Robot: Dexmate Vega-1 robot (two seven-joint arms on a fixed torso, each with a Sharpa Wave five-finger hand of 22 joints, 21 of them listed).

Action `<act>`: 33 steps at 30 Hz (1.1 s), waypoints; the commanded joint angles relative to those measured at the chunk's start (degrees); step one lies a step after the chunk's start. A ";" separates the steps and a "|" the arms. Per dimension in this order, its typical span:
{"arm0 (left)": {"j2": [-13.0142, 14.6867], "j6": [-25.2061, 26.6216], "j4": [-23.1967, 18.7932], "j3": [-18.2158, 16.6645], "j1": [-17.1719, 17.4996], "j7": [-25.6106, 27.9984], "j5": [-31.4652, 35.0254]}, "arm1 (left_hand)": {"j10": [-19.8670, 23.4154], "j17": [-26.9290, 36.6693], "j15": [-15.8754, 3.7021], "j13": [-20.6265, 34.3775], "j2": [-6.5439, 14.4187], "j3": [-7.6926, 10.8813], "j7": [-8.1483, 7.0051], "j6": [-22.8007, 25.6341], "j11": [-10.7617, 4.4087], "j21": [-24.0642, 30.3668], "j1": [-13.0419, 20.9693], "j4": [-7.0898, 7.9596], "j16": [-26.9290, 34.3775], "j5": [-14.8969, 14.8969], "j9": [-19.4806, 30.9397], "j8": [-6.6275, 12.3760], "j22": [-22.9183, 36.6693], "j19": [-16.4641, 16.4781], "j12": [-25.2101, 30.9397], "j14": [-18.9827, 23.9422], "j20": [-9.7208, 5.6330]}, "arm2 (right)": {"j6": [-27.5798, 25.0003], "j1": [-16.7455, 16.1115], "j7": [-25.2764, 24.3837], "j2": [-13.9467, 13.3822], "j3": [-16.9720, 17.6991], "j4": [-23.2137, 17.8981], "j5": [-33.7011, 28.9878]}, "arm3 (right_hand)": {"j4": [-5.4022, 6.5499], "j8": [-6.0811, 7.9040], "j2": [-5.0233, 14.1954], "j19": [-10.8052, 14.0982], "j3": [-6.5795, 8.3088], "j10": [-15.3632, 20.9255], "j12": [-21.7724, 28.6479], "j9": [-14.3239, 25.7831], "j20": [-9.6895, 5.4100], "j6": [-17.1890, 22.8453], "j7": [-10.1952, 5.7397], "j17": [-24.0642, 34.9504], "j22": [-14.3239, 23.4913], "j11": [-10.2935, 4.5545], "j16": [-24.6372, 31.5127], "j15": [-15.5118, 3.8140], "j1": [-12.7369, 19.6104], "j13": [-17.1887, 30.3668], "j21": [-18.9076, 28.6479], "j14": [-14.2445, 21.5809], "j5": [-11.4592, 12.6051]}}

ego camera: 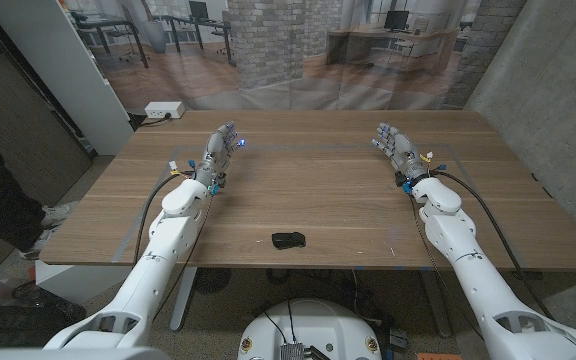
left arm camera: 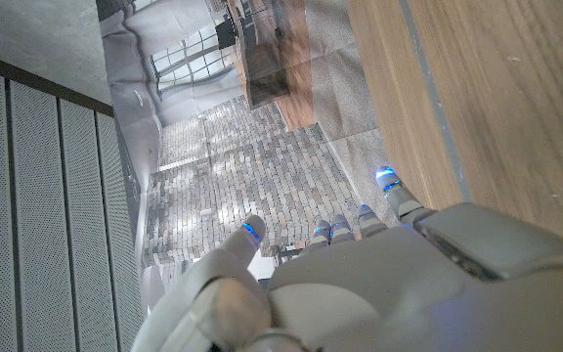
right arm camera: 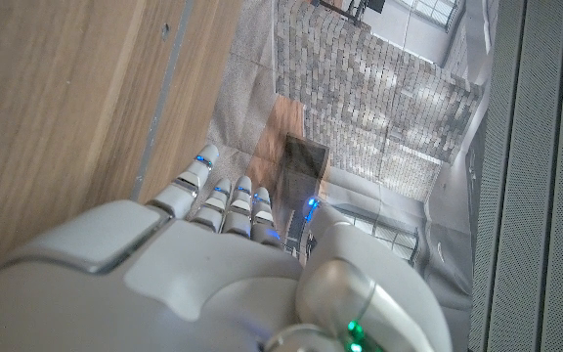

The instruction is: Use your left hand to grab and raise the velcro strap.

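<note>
Strap [ego camera: 289,240] lay small and dark near the front edge of the worktop [ego camera: 318,190], about midway between your two arms, with its longer side running roughly across the worktop from left to right.

Starting on the left, your left robot hand [ego camera: 220,149] stood far out over the back half of the worktop, fingers [left arm camera: 387,182] extended and held a little apart, gripping nothing. The left wrist view showed those fingers reaching past the worktop's far edge toward the brick-patterned backdrop [left arm camera: 252,166], with no strap ahead of them. So the strap sat well behind that hand, back toward the robot's body, and off to the hand's right. That was the relation your move turned on: I judged you would have to draw the left robot hand back along its own forearm line and swing it inward before lowering it, and coming down across the strap's short side would likely give the fingers the better bite.

Further right, your right robot hand [ego camera: 392,144] mirrored the left, fingers [right arm camera: 225,196] likewise extended and empty, well apart from the strap. Neither hand looked clearly nearer; the task gave the job to the left.
</note>
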 commanded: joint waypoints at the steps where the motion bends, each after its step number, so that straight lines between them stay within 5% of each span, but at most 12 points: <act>1: -7.80 1.85 -0.91 -9.18 -0.20 -6.78 9.80 | -8.11 0.16 -0.21 0.19 6.38 0.48 -0.11 -8.76 -0.29 0.10 0.11 -0.21 0.32 0.24 0.29 0.23 0.16 -8.97 0.44 -11.06 -0.09 | -2.33 0.12 7.58 9.70 10.04 -0.85 -10.99 | -0.08 0.26 1.69 0.56 0.46 0.53 0.35 0.32 0.07 0.44 0.01 0.31 0.20 -0.13 0.44 0.13 0.29 0.23 0.17 0.39 0.36; 14: -9.22 0.05 -1.50 -11.69 -1.17 -10.14 17.51 | -6.80 -0.46 -0.42 0.14 5.14 1.02 -1.19 -7.85 -0.99 -0.39 2.11 -2.67 0.12 -0.02 0.27 0.56 -0.04 -8.47 0.82 -10.26 -0.17 | -2.14 1.23 11.19 14.29 15.02 -0.32 -15.86 | -0.06 0.28 1.62 0.60 0.44 0.58 0.37 0.32 0.03 0.47 -0.03 0.31 0.21 -0.23 0.49 0.10 0.24 0.24 0.02 0.37 0.32; 33: -6.69 -5.99 -5.23 -9.82 -1.06 -13.76 26.79 | -2.70 -0.64 -0.87 0.14 4.75 1.99 -1.94 -4.61 -2.05 -0.81 5.97 -5.91 0.48 -0.55 0.39 1.26 -0.09 -6.36 1.91 -6.55 -0.18 | -1.41 1.42 13.50 16.70 18.34 -0.33 -17.81 | -0.08 0.31 1.48 0.75 0.35 0.62 0.40 0.32 0.14 0.53 0.13 0.30 0.21 -0.13 0.57 0.24 0.16 0.24 -0.16 0.42 0.28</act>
